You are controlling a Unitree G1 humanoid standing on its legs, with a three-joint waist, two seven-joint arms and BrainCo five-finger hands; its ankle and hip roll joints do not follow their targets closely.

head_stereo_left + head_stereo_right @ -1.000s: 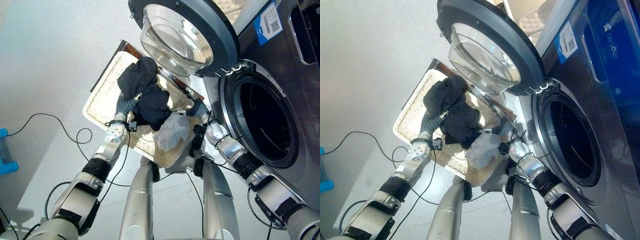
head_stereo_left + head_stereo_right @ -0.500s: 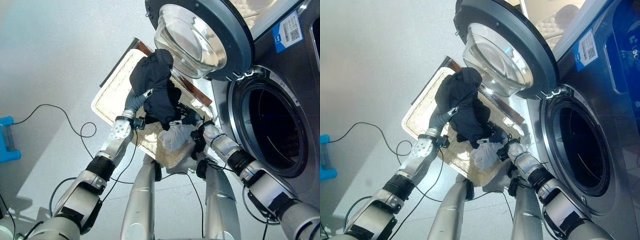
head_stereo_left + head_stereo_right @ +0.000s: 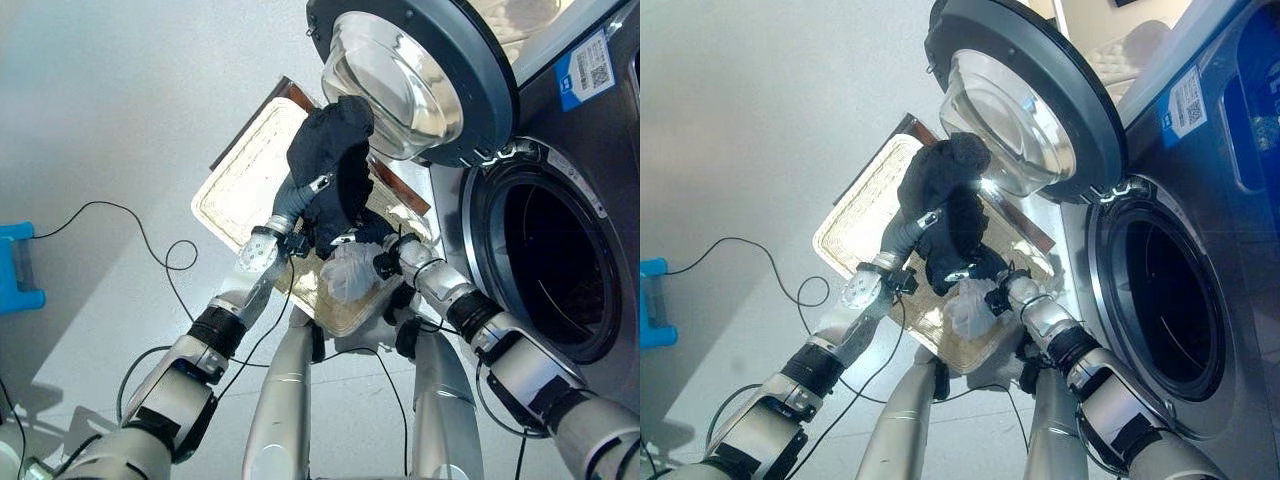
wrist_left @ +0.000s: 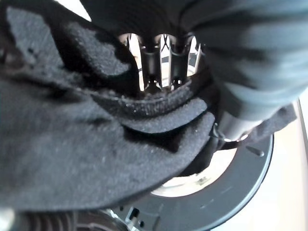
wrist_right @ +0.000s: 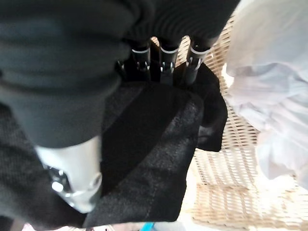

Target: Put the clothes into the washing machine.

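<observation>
A bundle of dark clothes (image 3: 335, 160) hangs lifted above the wicker basket (image 3: 238, 185), just below the glass of the open washer door (image 3: 420, 75). My left hand (image 3: 292, 203) is under the bundle, its fingers (image 4: 161, 62) curled into the dark cloth (image 4: 72, 144). My right hand (image 3: 385, 257) is at the bundle's lower end, fingers (image 5: 161, 60) and thumb (image 5: 72, 173) open against dark cloth (image 5: 154, 144). A white garment (image 3: 350, 272) lies in the basket beside the right hand. The drum opening (image 3: 545, 260) gapes to the right.
The washing machine front (image 3: 1200, 300) fills the right side, and its door swings out over the basket's far end. A blue object (image 3: 15, 270) stands on the pale floor at far left. Open floor lies left of the basket.
My left hand has raised the dark clothes higher, up against the door glass. The white garment has stayed in the basket. The camera has shifted a little.
</observation>
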